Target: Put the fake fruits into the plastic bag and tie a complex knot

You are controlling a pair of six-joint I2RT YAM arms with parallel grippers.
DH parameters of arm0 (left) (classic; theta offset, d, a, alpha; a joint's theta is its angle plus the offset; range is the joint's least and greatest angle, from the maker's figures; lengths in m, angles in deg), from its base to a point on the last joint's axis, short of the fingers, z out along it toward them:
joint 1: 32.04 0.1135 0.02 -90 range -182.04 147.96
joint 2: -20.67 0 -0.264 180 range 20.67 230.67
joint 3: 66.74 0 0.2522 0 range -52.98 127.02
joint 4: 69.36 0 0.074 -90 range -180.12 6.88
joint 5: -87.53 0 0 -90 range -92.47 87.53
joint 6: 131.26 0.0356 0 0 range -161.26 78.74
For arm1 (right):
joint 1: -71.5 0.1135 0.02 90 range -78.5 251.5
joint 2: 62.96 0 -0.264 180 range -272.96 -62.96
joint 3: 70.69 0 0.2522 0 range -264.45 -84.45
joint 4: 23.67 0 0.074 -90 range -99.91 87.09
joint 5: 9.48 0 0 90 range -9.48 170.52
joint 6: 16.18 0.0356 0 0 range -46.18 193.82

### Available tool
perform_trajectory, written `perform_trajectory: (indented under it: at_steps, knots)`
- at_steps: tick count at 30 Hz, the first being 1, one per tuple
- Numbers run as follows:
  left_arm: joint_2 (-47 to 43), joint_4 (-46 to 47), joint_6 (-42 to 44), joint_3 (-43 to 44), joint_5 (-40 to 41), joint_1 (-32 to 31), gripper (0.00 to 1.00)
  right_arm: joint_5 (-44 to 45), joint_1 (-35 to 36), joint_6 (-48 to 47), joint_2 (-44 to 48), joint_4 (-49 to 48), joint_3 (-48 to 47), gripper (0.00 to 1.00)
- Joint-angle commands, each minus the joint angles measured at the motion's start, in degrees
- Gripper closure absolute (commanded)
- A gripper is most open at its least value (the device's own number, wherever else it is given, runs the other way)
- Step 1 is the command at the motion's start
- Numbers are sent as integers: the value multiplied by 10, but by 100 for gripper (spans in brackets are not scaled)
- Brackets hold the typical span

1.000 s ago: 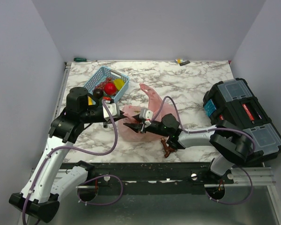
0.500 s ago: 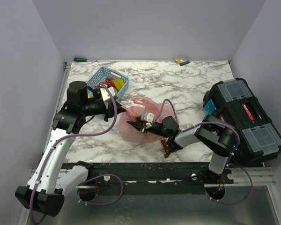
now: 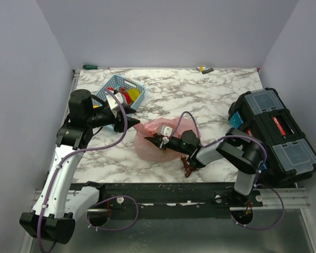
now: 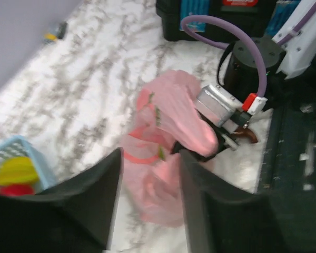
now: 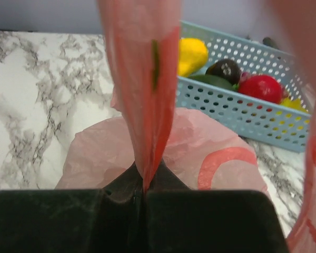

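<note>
1. Marble counter (image 3: 216,92): carries all items listed below.
2. Black toolbox (image 3: 274,129): sits at the counter's right edge, lid shut.
3. Plastic bag (image 3: 146,145): pink and translucent, lying crumpled near the middle of the counter, toward the front edge. One strip of it is pulled up taut.
4. Light-blue basket (image 5: 242,117): near the back-left corner of the counter, well apart from the toolbox and just behind the bag.
5. Right gripper (image 5: 144,187): low over the bag, jaws pressed together and clamped on the raised pink strip.
6. Left gripper (image 4: 149,163): held between basket and bag, jaws apart with nothing between them. The bag shows through the gap.
7. Fake fruits: all that are visible lie inside the basket, namely a yellow fruit (image 5: 192,52), a red fruit (image 5: 260,87), a dark fruit (image 5: 225,68) and a green fruit (image 5: 210,80). The bag's contents cannot be told.
8. Green-handled screwdriver (image 3: 89,67): at the back edge, left end.
9. Small brown object (image 3: 187,167): near the front edge, identity unclear.
</note>
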Motion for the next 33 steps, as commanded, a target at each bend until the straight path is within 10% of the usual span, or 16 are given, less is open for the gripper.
perform_trajectory:
  at_steps: [1,12,22,26,33]
  knots:
    - [-55,66,13,-51,-27,33,30,4,-6,17,2,44,10,99]
    - [-128,261,-31,-265,-84,76,21,8,-6,80,43,20,4,99]
    - [-25,463,-167,-260,-80,-1,19,2,-5,96,39,14,-14,99]
    - [-15,488,-183,-276,-63,-26,37,4,-5,95,43,12,-13,99]
    - [-7,455,-173,-268,-66,-28,100,-10,-5,89,62,16,1,92]
